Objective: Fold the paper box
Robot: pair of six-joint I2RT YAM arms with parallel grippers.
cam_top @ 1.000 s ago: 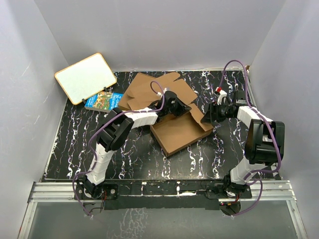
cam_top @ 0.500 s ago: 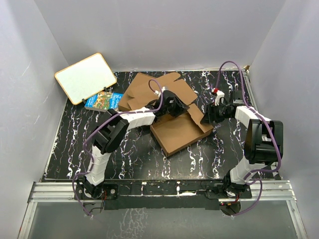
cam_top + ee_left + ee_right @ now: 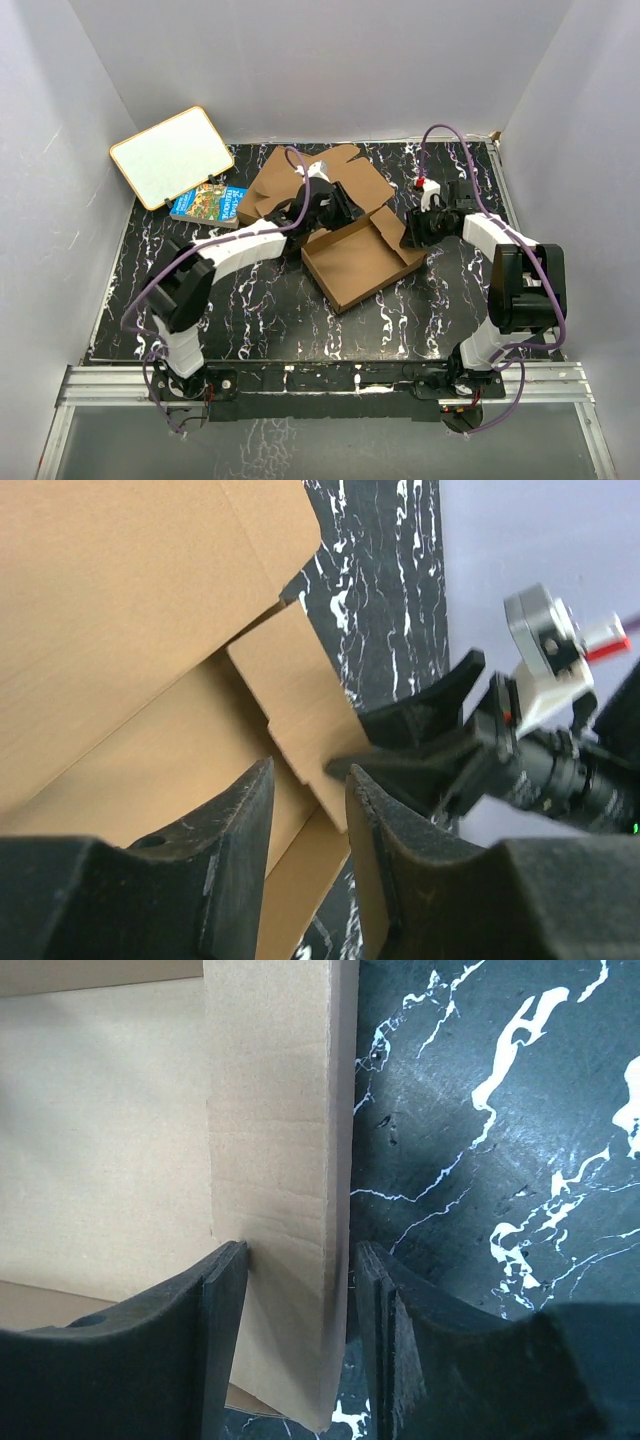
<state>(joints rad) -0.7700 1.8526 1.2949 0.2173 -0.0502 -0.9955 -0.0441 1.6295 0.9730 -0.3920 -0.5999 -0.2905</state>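
The paper box [image 3: 352, 265] is brown cardboard and lies open at the table's middle as a shallow tray. Its lid panel and flaps [image 3: 290, 180] lie flat behind it. My left gripper [image 3: 333, 210] hovers at the tray's back wall with its jaws narrowly apart; the left wrist view [image 3: 310, 820] shows cardboard [image 3: 120, 630] beyond the gap and nothing pinched. My right gripper [image 3: 415, 230] is at the tray's right side. In the right wrist view [image 3: 300, 1300] its open jaws straddle the upright side flap [image 3: 275, 1120]; the left finger [image 3: 215, 1310] touches it and the right finger stands apart.
A white board with an orange rim [image 3: 172, 155] leans at the back left, with a blue book [image 3: 208, 203] beside it. Grey walls close in the black marbled table [image 3: 250, 320]. My right gripper [image 3: 450, 750] shows close ahead in the left wrist view.
My right gripper has stayed at the box's right side flap. My left gripper has shifted slightly left and back along the back wall, the arm lifting.
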